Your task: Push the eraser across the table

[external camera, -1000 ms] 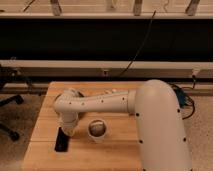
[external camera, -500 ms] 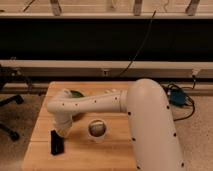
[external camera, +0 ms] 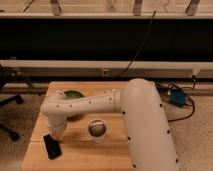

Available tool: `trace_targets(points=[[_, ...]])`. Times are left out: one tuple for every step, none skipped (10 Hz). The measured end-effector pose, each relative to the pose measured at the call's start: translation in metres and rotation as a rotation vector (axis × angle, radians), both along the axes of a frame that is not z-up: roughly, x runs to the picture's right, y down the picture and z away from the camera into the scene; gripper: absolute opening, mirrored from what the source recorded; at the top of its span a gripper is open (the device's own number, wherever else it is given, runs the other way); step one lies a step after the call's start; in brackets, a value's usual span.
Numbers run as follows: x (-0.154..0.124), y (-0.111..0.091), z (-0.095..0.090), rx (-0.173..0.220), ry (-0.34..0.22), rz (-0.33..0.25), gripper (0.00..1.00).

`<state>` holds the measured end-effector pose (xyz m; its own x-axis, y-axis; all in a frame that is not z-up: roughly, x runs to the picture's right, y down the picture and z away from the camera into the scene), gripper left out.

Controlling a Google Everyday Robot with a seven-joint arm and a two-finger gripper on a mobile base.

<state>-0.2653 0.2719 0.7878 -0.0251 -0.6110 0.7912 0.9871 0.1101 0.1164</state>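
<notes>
The white arm point(external camera: 100, 102) reaches leftward across the tabletop point(external camera: 80, 150), its elbow bent downward left of the paper cup point(external camera: 97, 130). The gripper point(external camera: 56, 134) meets the eraser point(external camera: 52, 146), lower-left of the cup.

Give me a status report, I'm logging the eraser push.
Gripper down at the eraser's far end, left side of table. Eraser flat. Paper cup just right of it; green object behind the arm.
</notes>
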Motion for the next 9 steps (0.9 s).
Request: trace_targets(points=[[-0.004,0.001,-0.003,0.001,-0.012,-0.004,0.00],[-0.009,0.003,-0.009,0.000,-0.031,-0.012,0.00],[-0.015,0.006,-0.013,-0.001,-0.047,-0.019,0.00],[-0.018,0.008,-0.016,-0.002,-0.059,-0.025,0.00],[-0.026,0.012,-0.021,-0.007,-0.080,-0.036,0.00],[-0.033,0.017,-0.026,-0.012,-0.098,-0.048,0.00],[-0.037,0.020,-0.028,-0.015,-0.111,-0.056,0.00],[-0.040,0.021,-0.030,-0.018,-0.121,-0.060,0.00],[-0.044,0.024,-0.033,-0.022,-0.135,-0.070,0.00]])
